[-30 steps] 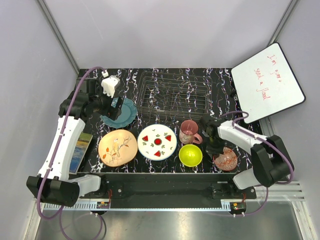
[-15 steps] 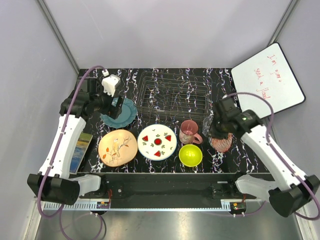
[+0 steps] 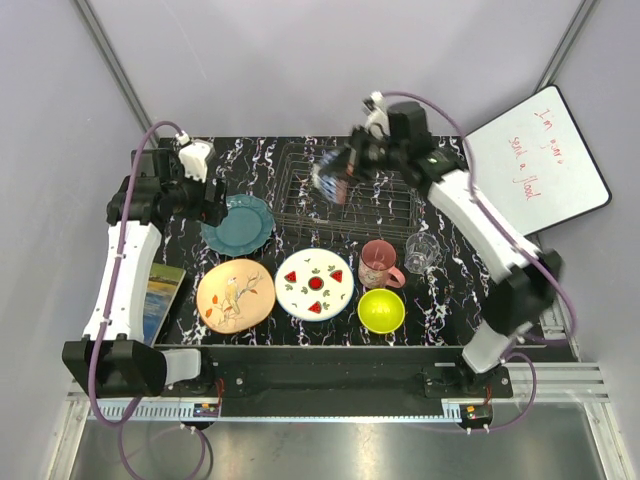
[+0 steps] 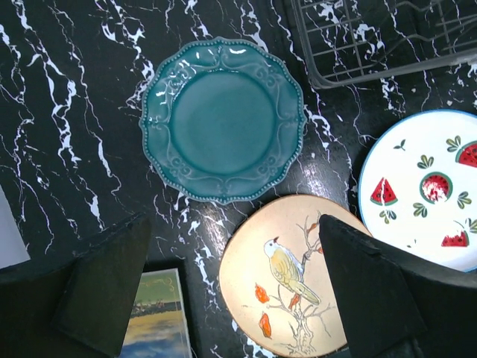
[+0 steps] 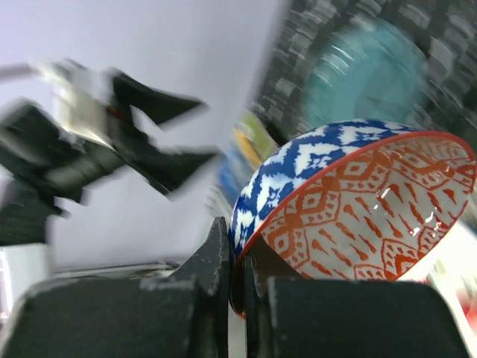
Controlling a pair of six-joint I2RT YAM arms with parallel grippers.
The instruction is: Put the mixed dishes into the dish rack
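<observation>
Red bowl (image 3: 330,181) now over dish rack (image 3: 388,207)

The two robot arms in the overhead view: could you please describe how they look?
Both the left arm and right arm have white link shells with black joints, each trailed by a looping purple cable. The left gripper has broad matte-black fingers.

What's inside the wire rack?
No dish shows in the dish rack. The red patterned bowl, pinched by the right fingers, hangs above it, covering some wires.
</observation>
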